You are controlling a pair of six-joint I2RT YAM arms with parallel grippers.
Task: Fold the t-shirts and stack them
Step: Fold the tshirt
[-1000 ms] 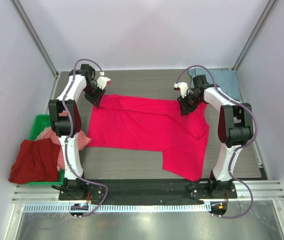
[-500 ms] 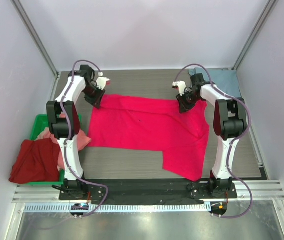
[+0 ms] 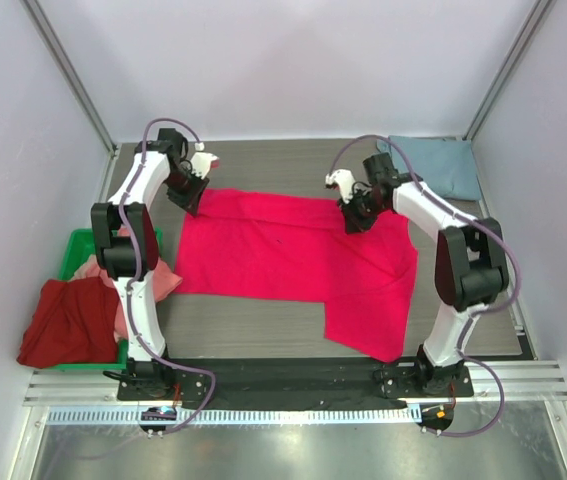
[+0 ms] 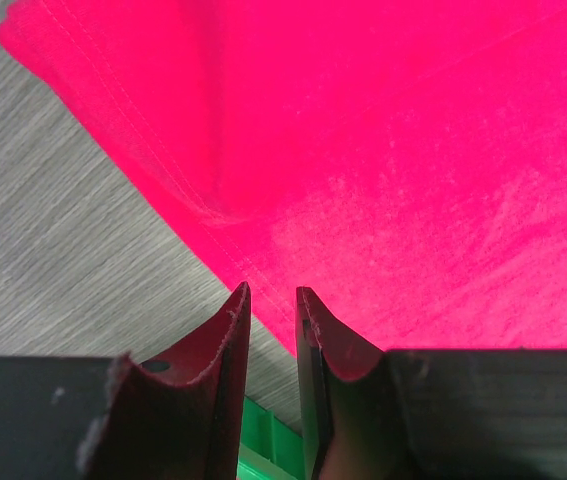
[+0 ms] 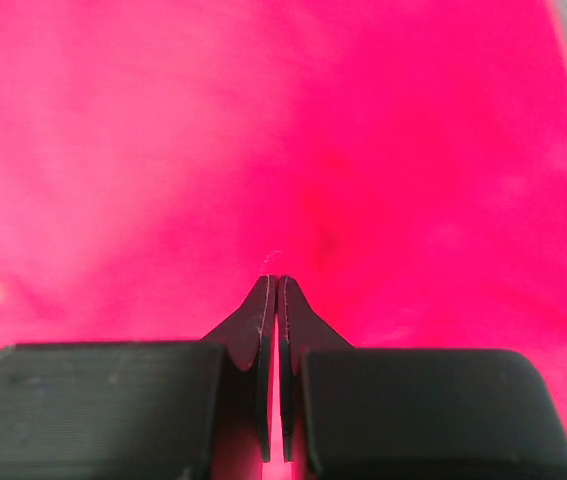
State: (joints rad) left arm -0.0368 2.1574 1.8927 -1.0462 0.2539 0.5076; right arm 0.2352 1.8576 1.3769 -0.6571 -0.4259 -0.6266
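Two t-shirts (image 3: 63, 320) half in green bin (image 3: 75, 243); left jaws slightly apart, right jaws together.

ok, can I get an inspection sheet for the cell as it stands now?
Surface: grey wood-grain table.
Job's things: crimson-pink t-shirt spread mid-table, partly folded; blue-grey t-shirt folded, far right corner; dark red t-shirt and salmon t-shirt draped over the bin.
Clutter: green bin, left edge.
Grippers: left gripper slightly open at the crimson-pink t-shirt's far left corner; right gripper shut on its far right part, pinch not confirmable.
Cables: left cable and right cable loop clear of cloth.
Surroundings: white walls, metal frame.
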